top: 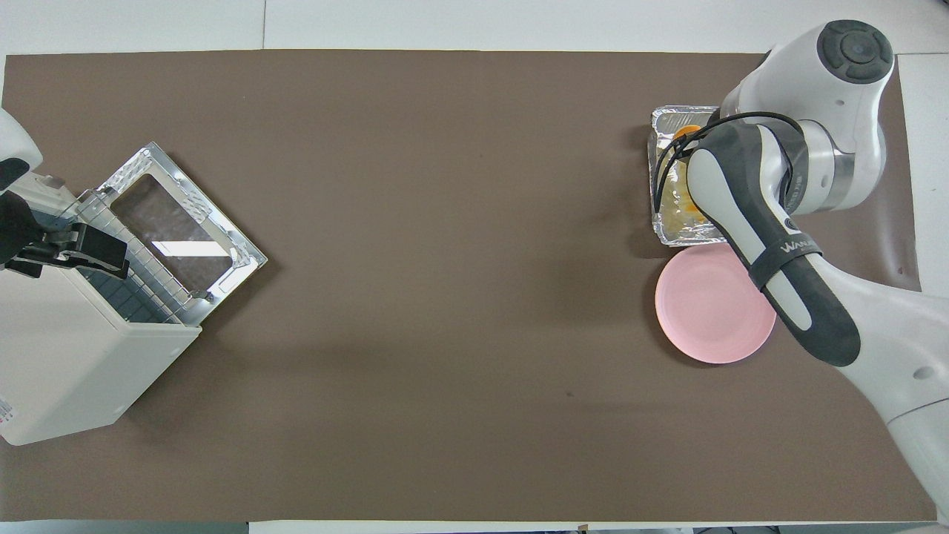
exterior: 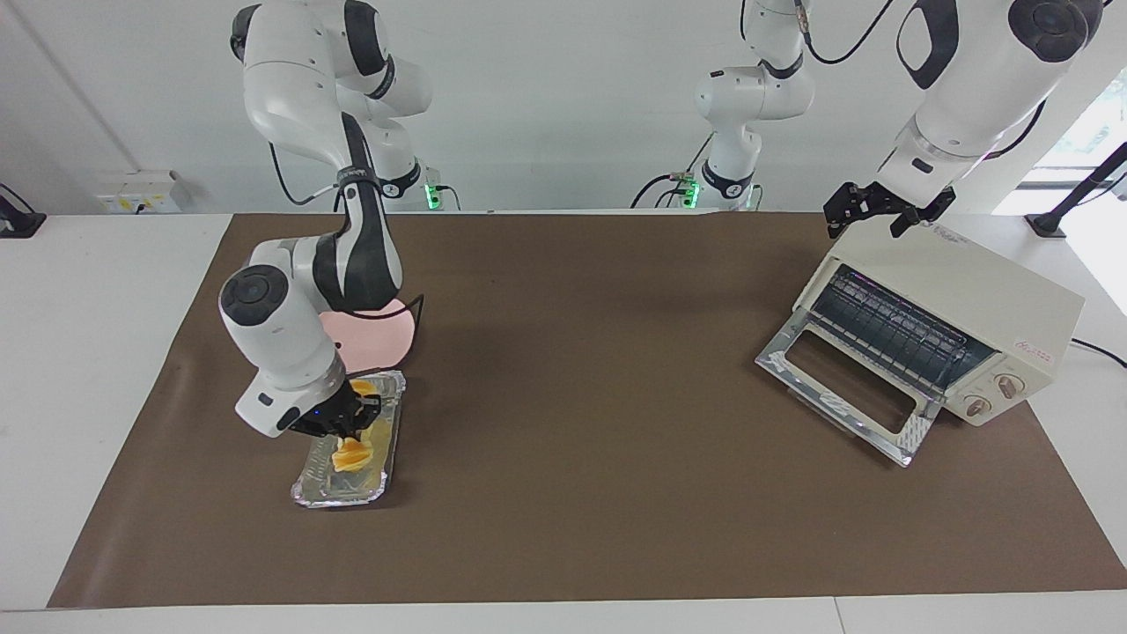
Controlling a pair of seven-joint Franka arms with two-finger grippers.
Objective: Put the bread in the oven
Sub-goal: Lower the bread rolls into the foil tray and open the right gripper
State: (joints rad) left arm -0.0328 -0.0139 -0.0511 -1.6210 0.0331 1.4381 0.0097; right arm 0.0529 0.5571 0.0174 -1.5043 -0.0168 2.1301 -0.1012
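Down at the lower left of the facing view, the right claw [exterior: 350,429] is low in the foil tray [exterior: 310,490], its fingers either side of the bread [exterior: 352,455]; whether they've clamped yet, I cannot tell. It looks wise to keep any move here straight up or down, so the tray stays put beside the pink plate [exterior: 379,339]. Up at the right, the oven [exterior: 986,308] waits with door down, the left claw [exterior: 867,211] spread apart, hanging just over its roof.

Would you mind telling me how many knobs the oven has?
2. Both knobs sit side by side on the oven front panel, beside its open door. The overhead view hides them.
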